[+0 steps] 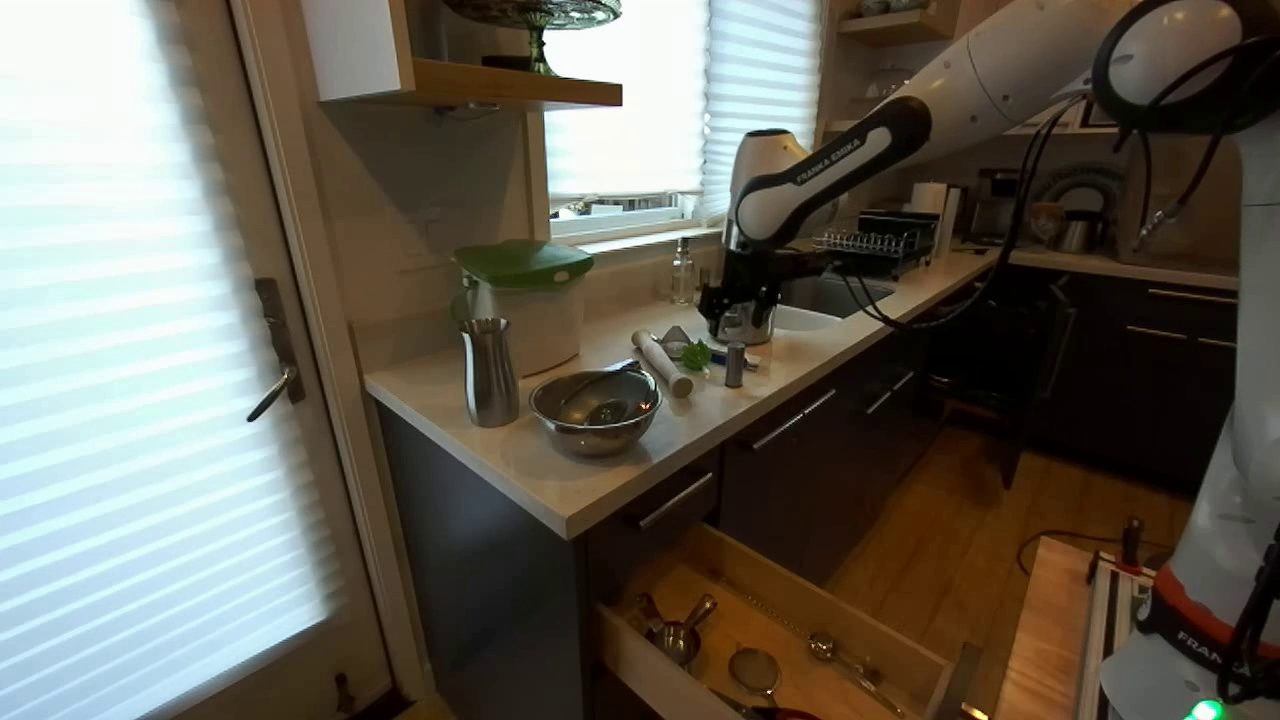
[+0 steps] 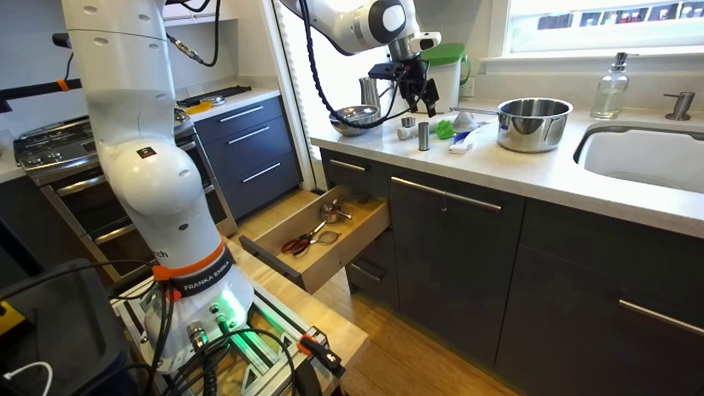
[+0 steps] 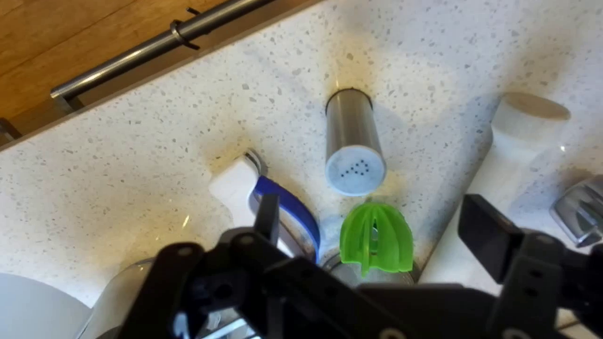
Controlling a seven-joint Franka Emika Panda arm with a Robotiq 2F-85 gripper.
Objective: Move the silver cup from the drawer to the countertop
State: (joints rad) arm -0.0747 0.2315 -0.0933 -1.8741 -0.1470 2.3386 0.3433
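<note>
Silver measuring cups (image 1: pixel 677 642) with handles sit in the open drawer (image 1: pixel 820 590); they also show in an exterior view (image 2: pixel 330 213), inside the drawer (image 2: pixel 352 242). They are out of the wrist view. A small silver piece (image 2: pixel 408 121) stands on the countertop (image 2: pixel 550 170), partly hidden behind a pale pestle; it shows at the right of the wrist view (image 3: pixel 579 209). I cannot tell which is the silver cup. My gripper (image 1: pixel 740 305), also in an exterior view (image 2: pixel 423 104), is above the countertop. In the wrist view my gripper (image 3: pixel 378 227) is open and empty, fingers apart over a green reamer (image 3: pixel 377 235).
Around the gripper are a metal shaker (image 3: pixel 355 141), a blue-and-white peeler (image 3: pixel 235 188), the pestle (image 3: pixel 499 174) and a pot (image 2: pixel 533 126). A metal bowl (image 1: pixel 595 440), a tall pitcher (image 1: pixel 490 375) and a green-lidded bin (image 1: pixel 530 310) stand near the counter end. Scissors (image 2: pixel 297 243) lie in the drawer.
</note>
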